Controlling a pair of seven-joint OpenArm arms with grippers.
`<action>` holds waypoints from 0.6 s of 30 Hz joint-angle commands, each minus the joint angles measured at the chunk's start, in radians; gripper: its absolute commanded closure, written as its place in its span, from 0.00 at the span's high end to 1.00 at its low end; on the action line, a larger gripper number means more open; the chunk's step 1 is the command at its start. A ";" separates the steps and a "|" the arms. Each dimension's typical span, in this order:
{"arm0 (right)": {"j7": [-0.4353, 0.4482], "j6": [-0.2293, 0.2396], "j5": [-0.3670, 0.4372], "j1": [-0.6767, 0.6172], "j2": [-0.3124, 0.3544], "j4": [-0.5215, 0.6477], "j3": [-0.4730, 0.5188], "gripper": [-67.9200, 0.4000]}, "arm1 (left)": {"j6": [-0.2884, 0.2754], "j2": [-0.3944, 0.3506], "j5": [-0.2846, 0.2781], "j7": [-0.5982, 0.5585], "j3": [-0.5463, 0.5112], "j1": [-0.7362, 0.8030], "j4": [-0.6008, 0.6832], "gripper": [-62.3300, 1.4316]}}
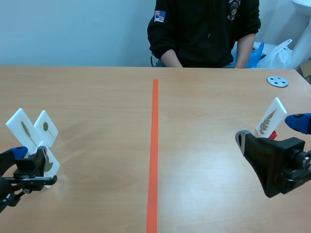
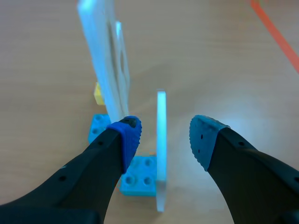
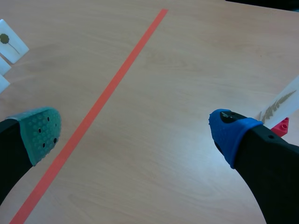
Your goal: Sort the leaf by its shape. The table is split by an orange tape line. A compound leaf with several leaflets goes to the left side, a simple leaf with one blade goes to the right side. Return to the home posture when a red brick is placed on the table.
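Three white leaf cards stand left of the orange tape line (image 1: 155, 145): one with a long narrow leaf (image 1: 21, 127), one with a small round leaf (image 1: 45, 127), and a third (image 1: 50, 166) at my left gripper (image 1: 30, 154). In the left wrist view this card (image 2: 161, 149) stands edge-on on a light blue brick (image 2: 139, 175), between the open fingers, touching neither pad. On the right side a card with a feathery, many-leaflet leaf (image 1: 270, 119) stands on a red brick (image 1: 273, 135). My right gripper (image 1: 268, 131) is open near it; the card (image 3: 280, 100) sits just beside the blue pad (image 3: 229, 130).
A person in a black top sits across the table (image 1: 204, 34). A grey disc (image 1: 277, 81) lies at the far right. In the left wrist view more cards (image 2: 105, 70) stand ahead on a blue brick (image 2: 98, 128) and a yellow brick (image 2: 98, 93).
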 commanded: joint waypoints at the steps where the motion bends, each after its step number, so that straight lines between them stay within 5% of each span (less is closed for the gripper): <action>1: 0.019 0.001 0.013 0.012 0.000 0.002 0.010 1.00 | 0.002 -0.010 -0.004 -0.011 -0.011 0.028 0.055 0.45; 8: 0.019 0.001 0.013 0.012 0.000 0.002 0.010 1.00 | -0.003 -0.028 -0.007 -0.009 -0.048 0.158 0.290 0.45; 10: 0.019 0.001 0.013 0.012 0.000 0.002 0.010 1.00 | -0.011 -0.041 -0.007 -0.005 -0.048 0.207 0.372 0.52; 13: 0.019 0.001 0.013 0.012 0.000 0.002 0.010 1.00 | -0.076 -0.058 -0.007 -0.004 -0.048 0.277 0.485 0.71; 18: 0.019 0.001 0.013 0.012 0.000 0.002 0.010 1.00 | -0.288 -0.062 -0.008 0.032 -0.048 0.364 0.635 0.96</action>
